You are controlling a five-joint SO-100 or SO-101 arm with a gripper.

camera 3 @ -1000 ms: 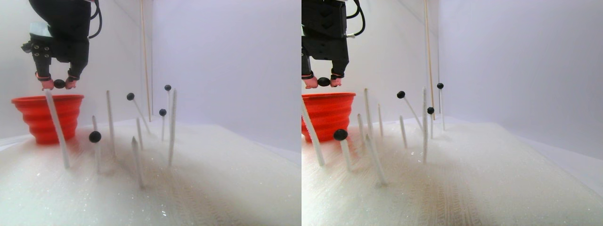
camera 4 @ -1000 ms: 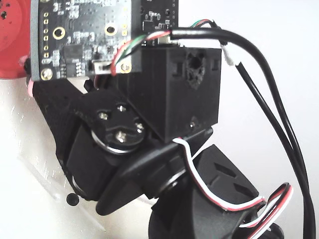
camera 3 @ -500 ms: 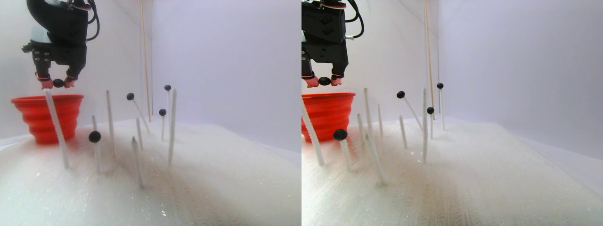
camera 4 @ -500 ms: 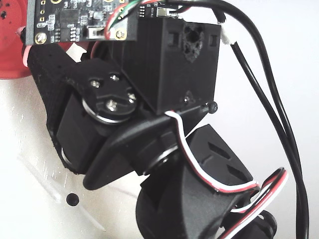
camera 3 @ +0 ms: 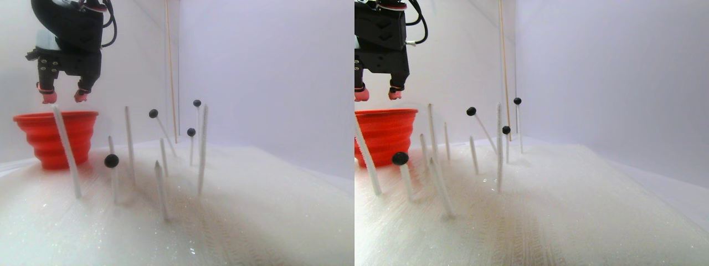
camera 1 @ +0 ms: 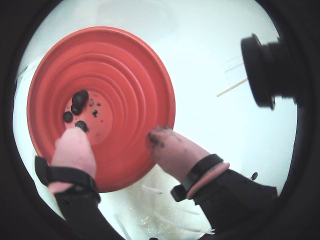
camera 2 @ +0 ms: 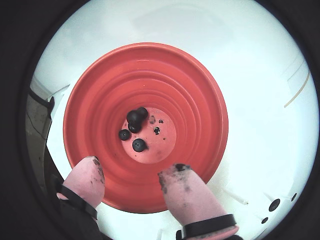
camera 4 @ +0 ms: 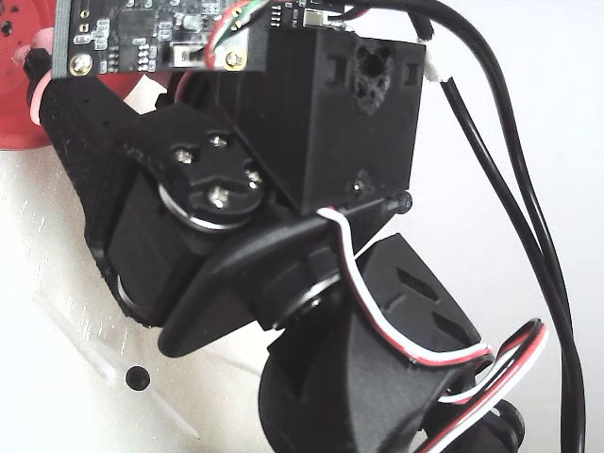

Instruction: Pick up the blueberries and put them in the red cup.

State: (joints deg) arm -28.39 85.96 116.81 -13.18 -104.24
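The red cup [camera 2: 150,75] lies straight below my gripper [camera 2: 131,170], ringed inside. My pink fingertips [camera 2: 90,172] stand apart over its near rim with nothing between them. Several blueberries [camera 2: 136,116] rest on the cup's floor, also seen in a wrist view as blueberries [camera 1: 79,97] under the open gripper [camera 1: 116,136]. In the stereo pair view the gripper [camera 3: 65,98] hangs open just above the red cup [camera 3: 55,136] at the far left. Several more blueberries sit on white sticks, the nearest one [camera 3: 111,160] low and another [camera 3: 153,113] higher.
Thin white sticks [camera 3: 130,144] stand upright and tilted across the white foam bed [camera 3: 221,210] right of the cup. A thin wooden rod [camera 3: 170,66] rises at the back. In the fixed view the black arm [camera 4: 311,142] fills the frame; one berry [camera 4: 138,377] shows lower left.
The gripper held a blueberry over the cup before; its fingers have now opened and the berry is gone from between them. The arm came down slightly.
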